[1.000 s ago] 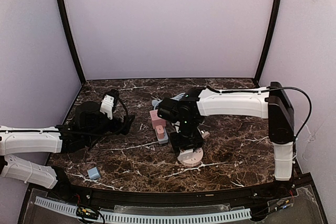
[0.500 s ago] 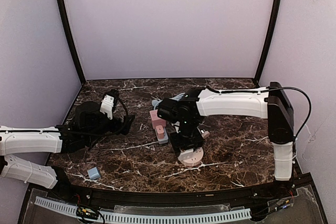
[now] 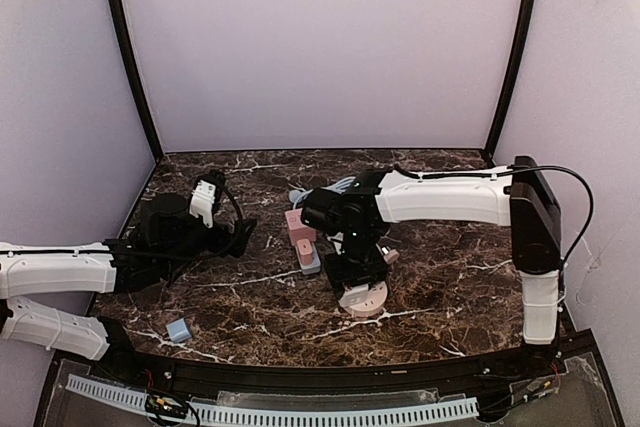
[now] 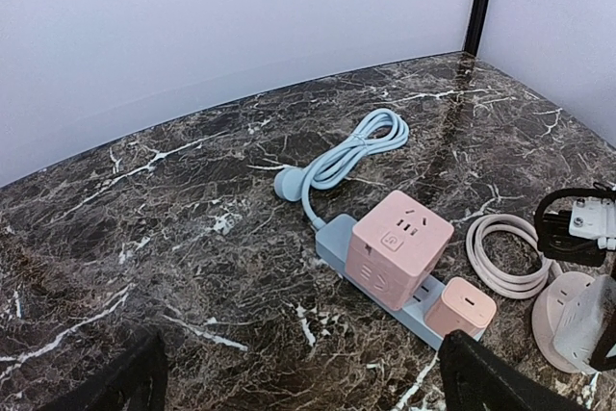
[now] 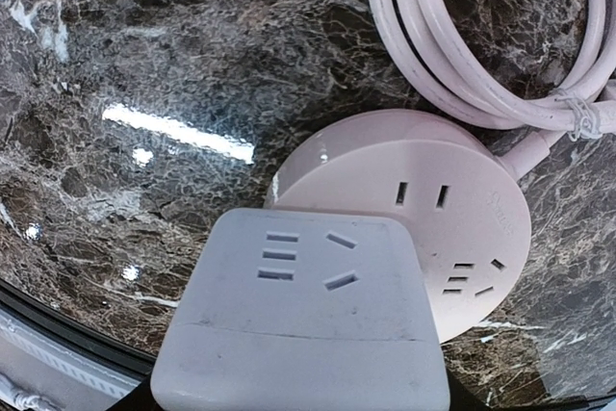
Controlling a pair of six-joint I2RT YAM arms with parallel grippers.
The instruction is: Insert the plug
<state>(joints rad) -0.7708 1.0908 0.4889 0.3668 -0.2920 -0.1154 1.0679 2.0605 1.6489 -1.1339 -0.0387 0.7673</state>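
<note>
My right gripper (image 3: 356, 269) is shut on a pale grey square plug block (image 5: 303, 320) with socket slots on its top face. It holds the block over the near-left part of a round pink socket disc (image 5: 452, 209), which also shows in the top view (image 3: 364, 299). The block hides its own prongs, the fingers and the disc beneath it. My left gripper (image 4: 303, 394) is open and empty. Its dark fingertips (image 4: 125, 387) are low at the frame corners, well left of the disc.
A blue power strip (image 4: 332, 243) carries a pink cube adapter (image 4: 399, 245) and a small pink charger (image 4: 460, 307). Its light blue cable (image 4: 346, 156) coils behind. The disc's white coiled cord (image 5: 481, 36) lies beside it. A small blue block (image 3: 179, 330) sits front left.
</note>
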